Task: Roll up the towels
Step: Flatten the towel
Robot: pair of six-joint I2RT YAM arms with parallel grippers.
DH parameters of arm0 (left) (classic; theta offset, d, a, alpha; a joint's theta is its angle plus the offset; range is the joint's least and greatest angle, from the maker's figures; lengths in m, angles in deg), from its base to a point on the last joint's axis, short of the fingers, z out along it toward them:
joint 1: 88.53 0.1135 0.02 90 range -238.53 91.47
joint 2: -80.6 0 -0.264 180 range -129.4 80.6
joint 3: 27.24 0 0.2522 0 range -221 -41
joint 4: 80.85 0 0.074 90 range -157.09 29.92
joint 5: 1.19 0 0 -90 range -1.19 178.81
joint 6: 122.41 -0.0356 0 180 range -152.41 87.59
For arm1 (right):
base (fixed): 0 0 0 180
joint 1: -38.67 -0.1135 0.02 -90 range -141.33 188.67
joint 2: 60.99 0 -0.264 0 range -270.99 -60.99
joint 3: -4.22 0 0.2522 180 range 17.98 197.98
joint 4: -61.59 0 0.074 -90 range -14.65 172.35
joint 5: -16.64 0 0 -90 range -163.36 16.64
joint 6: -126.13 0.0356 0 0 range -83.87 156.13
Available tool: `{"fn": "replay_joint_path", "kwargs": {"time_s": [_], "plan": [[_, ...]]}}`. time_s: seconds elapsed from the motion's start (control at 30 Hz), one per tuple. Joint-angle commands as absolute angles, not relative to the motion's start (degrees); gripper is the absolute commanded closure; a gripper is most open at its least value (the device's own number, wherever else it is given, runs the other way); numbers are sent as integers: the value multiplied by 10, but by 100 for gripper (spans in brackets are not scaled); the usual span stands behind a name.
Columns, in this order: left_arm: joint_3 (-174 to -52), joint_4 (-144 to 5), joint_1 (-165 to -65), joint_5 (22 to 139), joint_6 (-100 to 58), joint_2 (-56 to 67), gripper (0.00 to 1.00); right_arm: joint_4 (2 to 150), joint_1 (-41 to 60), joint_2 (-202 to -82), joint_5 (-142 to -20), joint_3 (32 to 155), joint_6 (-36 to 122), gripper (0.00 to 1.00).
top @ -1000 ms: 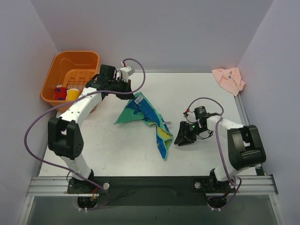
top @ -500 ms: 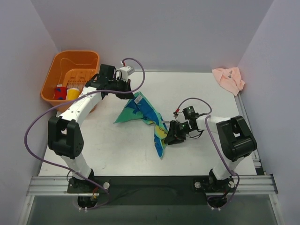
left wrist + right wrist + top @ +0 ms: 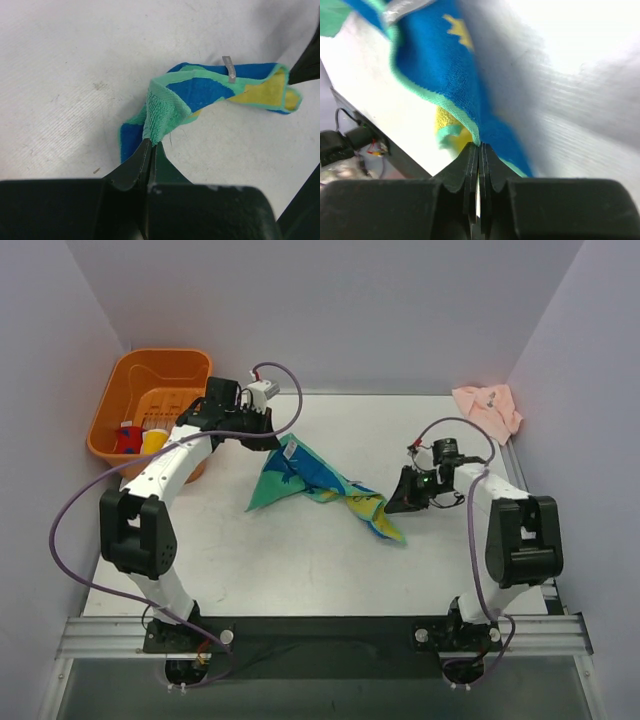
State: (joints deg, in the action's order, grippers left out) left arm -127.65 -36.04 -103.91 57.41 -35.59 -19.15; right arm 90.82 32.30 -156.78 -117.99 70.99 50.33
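A green, blue and yellow towel (image 3: 315, 482) hangs stretched between my two grippers above the middle of the table. My left gripper (image 3: 281, 443) is shut on its green back corner (image 3: 159, 120). My right gripper (image 3: 392, 504) is shut on its blue edge (image 3: 455, 75); a yellow tip (image 3: 388, 530) droops below it. A grey tag (image 3: 229, 67) shows on the cloth in the left wrist view. The pale pink towel (image 3: 487, 410) lies crumpled at the back right corner, away from both grippers.
An orange basket (image 3: 125, 373) stands at the back left and holds a red item (image 3: 127, 439) and a yellow item (image 3: 154, 441). Grey walls close in the table on three sides. The metal rail (image 3: 320, 632) runs along the near edge.
My right gripper closed on the towel's lower edge and pulled it right and back, drawing the cloth out flatter. The left gripper kept its hold and shifted slightly.
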Motion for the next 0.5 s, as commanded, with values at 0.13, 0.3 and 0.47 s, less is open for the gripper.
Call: {"fn": "replay_joint_path", "kwargs": {"time_s": [0.13,0.3,0.47], "plan": [[-1289,-328,-1022,545,-393,-119,100,1171,346,-1431,-1139,841,213,100],[-1242,-253,-1006,491,-472,-45,100,1294,365,-1360,-1110,874,88,100],[-1178,-182,-987,430,-514,69,100,1378,377,-1289,-1092,886,16,100]]}}
